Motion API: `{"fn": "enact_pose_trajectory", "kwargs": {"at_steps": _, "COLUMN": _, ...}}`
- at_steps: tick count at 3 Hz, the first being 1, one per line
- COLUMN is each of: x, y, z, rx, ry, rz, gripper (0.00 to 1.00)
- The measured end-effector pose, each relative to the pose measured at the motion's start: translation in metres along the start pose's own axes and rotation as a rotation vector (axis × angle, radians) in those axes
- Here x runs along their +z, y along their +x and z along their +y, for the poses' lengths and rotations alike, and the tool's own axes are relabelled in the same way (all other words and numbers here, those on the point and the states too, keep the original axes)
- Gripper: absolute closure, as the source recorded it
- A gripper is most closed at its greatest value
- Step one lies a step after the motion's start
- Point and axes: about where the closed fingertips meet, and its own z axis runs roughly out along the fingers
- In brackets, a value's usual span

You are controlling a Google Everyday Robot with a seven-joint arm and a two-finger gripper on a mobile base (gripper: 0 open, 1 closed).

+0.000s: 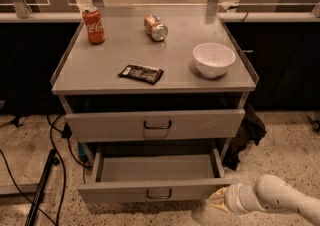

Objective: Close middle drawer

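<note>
Wide grey metal middle drawer (150, 169) sat pulled well out of the grey metal cabinet, low near the speckled floor. Its front panel was low and flat, with a small dark loop handle (159, 194) at the centre. Inside showed only plain grey floor and side walls.

Tool (219, 201) on the white arm (272, 201) hovered at the drawer front's right end, just beside the corner. Contact could not be told, but the tool was pressed together.

Above it sat the taller-fronted grey upper drawer (110, 126) with a larger handle.

On the grey worktop (175, 77):
- A round white bowl (214, 59) stood at the right, showing a pale interior.
- A red soda can (93, 25) stood upright at the back left.
- A silver can (156, 27) lay on its side at the back centre.
- A dark flat snack packet (141, 73) lay near the front edge.
</note>
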Motion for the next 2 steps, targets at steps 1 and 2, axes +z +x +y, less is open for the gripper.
{"fn": "enact_pose_trajectory", "kwargs": {"at_steps": 1, "x": 0.0066, "y": -0.0039, "z": 0.0, "rx": -0.064, "ry": 0.032, "rz": -0.015, "gripper": 1.0}}
{"fn": "enact_pose_trajectory", "kwargs": {"at_steps": 2, "x": 0.0122, "y": -0.0083, "z": -0.0065, "rx": -0.134, "ry": 0.068, "rz": -0.029, "gripper": 1.0}}
